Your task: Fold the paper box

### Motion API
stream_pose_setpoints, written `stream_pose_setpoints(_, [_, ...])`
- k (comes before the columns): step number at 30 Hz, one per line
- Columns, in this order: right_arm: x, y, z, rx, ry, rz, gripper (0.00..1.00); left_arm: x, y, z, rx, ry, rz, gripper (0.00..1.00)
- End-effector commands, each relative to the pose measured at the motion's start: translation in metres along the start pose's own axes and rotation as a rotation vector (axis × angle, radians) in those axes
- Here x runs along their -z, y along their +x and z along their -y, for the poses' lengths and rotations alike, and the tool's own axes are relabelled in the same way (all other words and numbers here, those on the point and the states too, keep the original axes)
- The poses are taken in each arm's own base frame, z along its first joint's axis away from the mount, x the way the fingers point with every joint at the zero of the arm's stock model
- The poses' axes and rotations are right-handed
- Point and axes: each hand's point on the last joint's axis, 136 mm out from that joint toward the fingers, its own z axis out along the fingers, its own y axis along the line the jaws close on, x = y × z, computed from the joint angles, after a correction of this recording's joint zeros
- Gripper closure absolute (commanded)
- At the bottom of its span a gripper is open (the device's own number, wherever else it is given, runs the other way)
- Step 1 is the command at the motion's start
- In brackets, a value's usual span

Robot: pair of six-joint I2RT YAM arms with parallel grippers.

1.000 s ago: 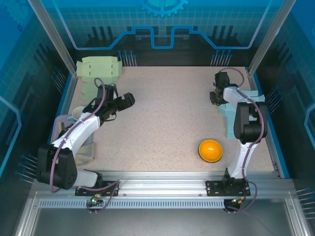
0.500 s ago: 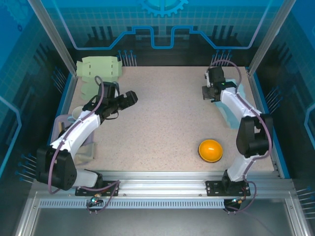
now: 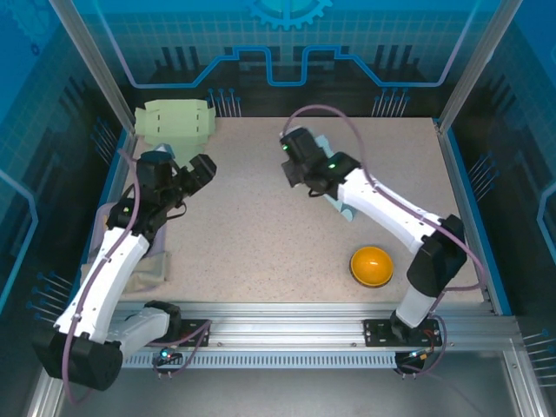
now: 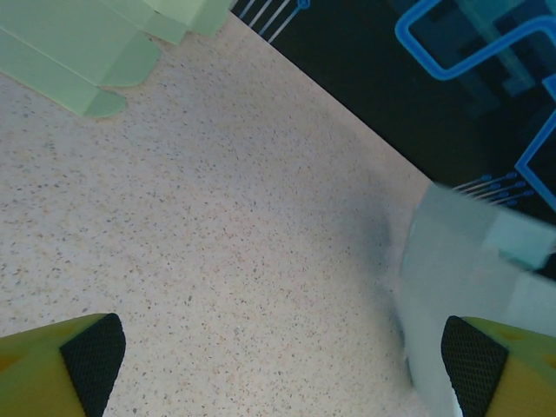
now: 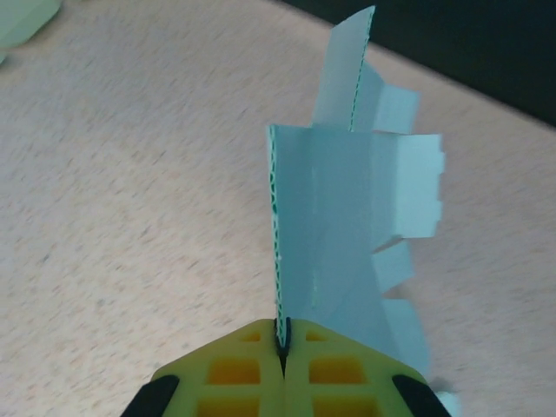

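Right pincer [image 5: 282, 346] clamps the paper box [image 5: 339, 243] by its edge, sheet standing ahead. Looks light, floppy: hold near a fold. Left pincer [image 4: 282, 356] wide, empty.

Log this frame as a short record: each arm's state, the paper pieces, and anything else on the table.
left gripper: open, fingers apart with nothing between them, over the left part of the table
right gripper: shut on the blue paper sheet, pinching its edge, over mid-table
blue paper sheet: cutout with flaps, held on edge, not yet a box
green paper sheets: back left corner, untouched
orange dome: near right, apart from both arms
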Motion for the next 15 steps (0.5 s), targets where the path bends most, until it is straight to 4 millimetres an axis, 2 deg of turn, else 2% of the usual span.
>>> stream_pose_setpoints(1, [-0.02, 0.03, -0.059, -0.091, -0.174, -0.075, 0.93, 0.002, 0.017, -0.023, 0.056, -0.06, -0.048, 0.03])
stream_pose_setpoints(2, [-0.018, 0.028, -0.082, -0.113, -0.272, -0.065, 0.87, 0.001, 0.021, -0.024, 0.065, -0.059, -0.063, 0.03])
stream_pose_setpoints(4, [-0.011, 0.023, -0.11, -0.151, -0.425, -0.047, 0.62, -0.005, 0.034, -0.026, 0.093, -0.041, -0.111, 0.04])
stream_pose_setpoints(5, [-0.006, 0.018, -0.115, -0.166, -0.464, -0.034, 0.47, -0.009, 0.043, -0.026, 0.113, -0.028, -0.141, 0.06])
stream_pose_setpoints(6, [-0.001, 0.015, -0.112, -0.173, -0.475, -0.022, 0.4, -0.014, 0.052, -0.028, 0.142, -0.018, -0.171, 0.07])
stream_pose_setpoints(7, [0.003, 0.012, -0.108, -0.171, -0.477, -0.014, 0.37, -0.018, 0.06, -0.03, 0.164, -0.006, -0.196, 0.08])
stream_pose_setpoints(10, [0.007, 0.018, -0.074, -0.151, -0.425, -0.041, 0.36, -0.031, 0.088, -0.029, 0.208, 0.001, -0.263, 0.09])
stream_pose_setpoints(15, [-0.004, 0.052, -0.008, -0.095, -0.281, -0.115, 0.36, -0.06, 0.145, -0.015, 0.146, -0.028, -0.379, 0.09])
